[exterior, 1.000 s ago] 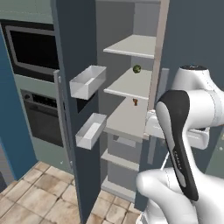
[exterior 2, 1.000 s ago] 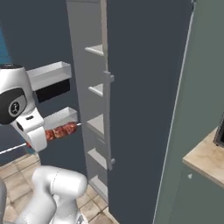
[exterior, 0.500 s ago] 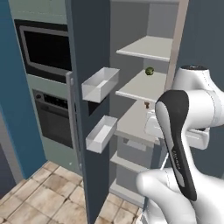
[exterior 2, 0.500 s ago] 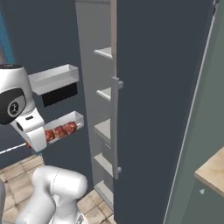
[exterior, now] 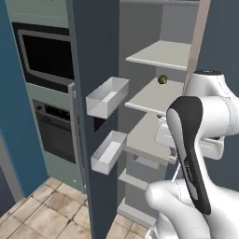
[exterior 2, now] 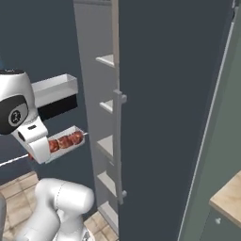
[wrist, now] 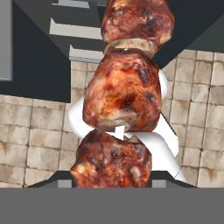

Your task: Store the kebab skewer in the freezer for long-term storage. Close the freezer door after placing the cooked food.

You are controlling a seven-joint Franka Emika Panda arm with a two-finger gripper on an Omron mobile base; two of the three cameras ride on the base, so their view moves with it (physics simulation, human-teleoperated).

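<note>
My gripper (exterior 2: 41, 149) holds the kebab skewer (wrist: 124, 96). In the hand view its meat chunks sit right in front of the camera, stacked one above another, and they hide the finger tips, so I read the grip from the skewer staying fixed to the hand rather than from the jaws themselves. In the right base view the same skewer (exterior 2: 66, 140) projects sideways from the hand toward the freezer (exterior 2: 106, 117), its reddish-brown chunks in a row just past the white wrist block, level with the lower door bin (exterior 2: 70, 136) behind it.

Behind the meat in the hand view I see tan floor tiles (wrist: 30, 127) and pale grey shelf edges against the dark cabinet.

In the left base view my arm (exterior: 189, 140) stands in front of the open compartment. The freezer door (exterior: 95, 70) is swung open, edge toward the camera, with two white bins on its inner face: an upper bin (exterior: 107, 96) and a lower bin (exterior: 108, 151). Pale grey inner shelves (exterior: 161, 53) step down inside the compartment; a small round green item (exterior: 162, 80) rests on the second shelf. The skewer is outside the compartment, in hand. To the left of the door stand the built-in microwave (exterior: 44, 53) and the oven (exterior: 56, 130).
</note>
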